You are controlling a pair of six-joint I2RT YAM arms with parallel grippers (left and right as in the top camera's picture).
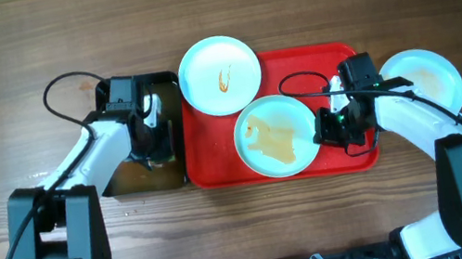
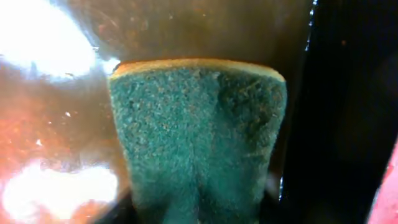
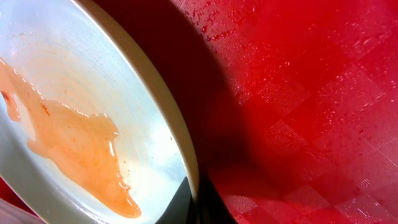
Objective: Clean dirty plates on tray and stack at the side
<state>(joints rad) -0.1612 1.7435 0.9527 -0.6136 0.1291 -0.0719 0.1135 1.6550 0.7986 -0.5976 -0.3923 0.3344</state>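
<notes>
Three plates (image 1: 219, 75) (image 1: 276, 135) (image 1: 425, 78), one red tray (image 1: 215, 156), one black tray (image 1: 149, 176), one sponge (image 2: 199, 143)

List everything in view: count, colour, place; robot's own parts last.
table: one, brown wood, under everything
red tray: one, red, table centre
plates: three, pale blue-white, sauce-smeared; one over the tray's far-left rim, one inside it, one on the table to its right
black tray: one, black, holding brownish water, left of red tray
sponge: one, green, in black tray
left end effector: one, black, in black tray, gripping sponge
right end effector: one, black, clamping the inner plate's rim
</notes>
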